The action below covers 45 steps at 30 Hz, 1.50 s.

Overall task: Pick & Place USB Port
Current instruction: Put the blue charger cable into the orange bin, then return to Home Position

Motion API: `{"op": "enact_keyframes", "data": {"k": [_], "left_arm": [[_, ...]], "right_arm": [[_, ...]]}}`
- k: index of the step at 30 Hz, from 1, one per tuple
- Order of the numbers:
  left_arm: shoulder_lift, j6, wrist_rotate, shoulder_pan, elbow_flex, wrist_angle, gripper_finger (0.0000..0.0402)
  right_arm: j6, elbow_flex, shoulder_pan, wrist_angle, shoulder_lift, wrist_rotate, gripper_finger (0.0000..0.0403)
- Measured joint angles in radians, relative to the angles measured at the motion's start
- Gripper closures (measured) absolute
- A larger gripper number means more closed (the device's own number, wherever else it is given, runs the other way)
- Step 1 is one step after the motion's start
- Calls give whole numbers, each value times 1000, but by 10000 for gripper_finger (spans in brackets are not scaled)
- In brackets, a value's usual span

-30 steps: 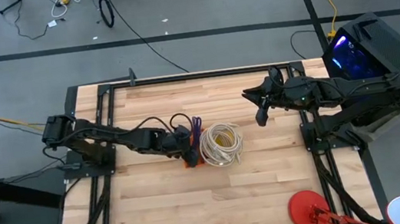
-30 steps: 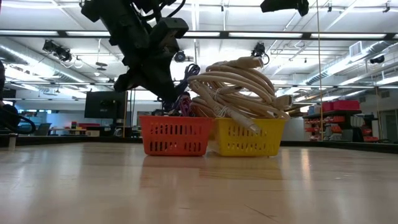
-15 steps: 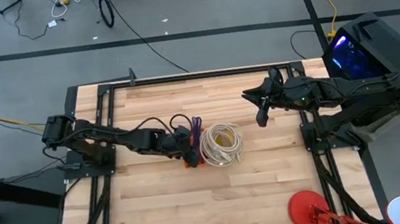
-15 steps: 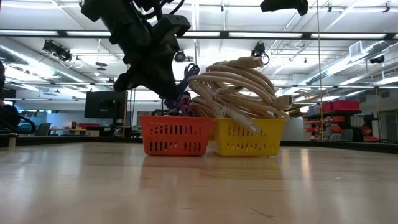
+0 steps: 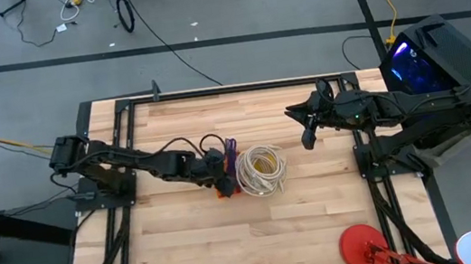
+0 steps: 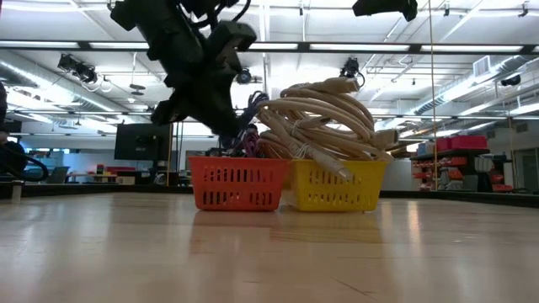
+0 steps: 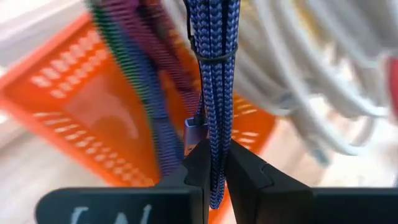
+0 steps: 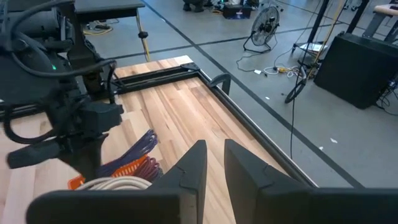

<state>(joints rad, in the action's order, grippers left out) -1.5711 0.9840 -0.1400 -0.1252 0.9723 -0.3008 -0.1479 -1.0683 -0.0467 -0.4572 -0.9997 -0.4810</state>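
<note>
Two dark fingers of the left gripper [image 7: 214,171] were clenched on a bundled blue braided cable [image 7: 214,93], held above the orange basket [image 7: 81,118] near the middle of the table [image 5: 320,221]. In the wrist view a small metal plug [image 7: 193,127] hung beside the bundle, and other purple and green cables [image 7: 134,74] trailed from the basket just alongside. The likely trouble was snagging: those neighbouring strands, or the heap of beige cables [image 5: 261,170] piled in the yellow basket [image 6: 337,187] just to the right, could catch the bundle and drag out with it, or tip the light orange basket. The grip was narrow, so the cable could slip. The right gripper [image 5: 307,132] waited far right, fingers slightly parted and empty.
</note>
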Motion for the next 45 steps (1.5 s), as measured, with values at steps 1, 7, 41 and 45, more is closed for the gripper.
{"op": "enact_keyframes", "data": {"k": [1,7,41,45], "left_arm": [[0,0,-5,0,0,-17,355],[0,-26,37,-1,0,-17,315],[495,-289,-31,232,11,-46,201],[630,-369,-48,275,11,-50,202]], "right_arm": [[0,0,0,0,0,0,342],[0,0,0,0,0,0,342],[-46,0,9,187,-33,160,342],[9,-1,56,335,-28,173,342]]}}
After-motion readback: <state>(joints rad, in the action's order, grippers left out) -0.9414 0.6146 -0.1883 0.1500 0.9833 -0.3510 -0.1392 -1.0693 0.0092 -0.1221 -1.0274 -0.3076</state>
